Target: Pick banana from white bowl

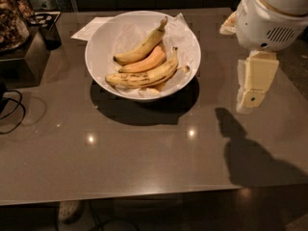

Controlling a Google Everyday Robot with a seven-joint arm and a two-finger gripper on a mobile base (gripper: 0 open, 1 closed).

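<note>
The white bowl (103,42), lined with crumpled white paper, stands on the brown table at the upper middle. Three bananas lie in it. The banana (144,76), the longest, pale yellow with brown speckles, lies at the front with its stem up to the right. A smooth orange-tinted banana (147,61) lies just behind it, and a shorter yellow one (142,47) behind that. My gripper (251,100) hangs from the white arm housing (269,18) at the right. It is above the table, to the right of the bowl and apart from it, holding nothing.
A dark box (24,57) with a black cup (48,30) stands at the far left, with a black cable (12,109) in front of it. A white paper sheet (89,29) lies behind the bowl. My gripper's other pale finger shows at the left of the arm housing. The table's front edge runs along the bottom.
</note>
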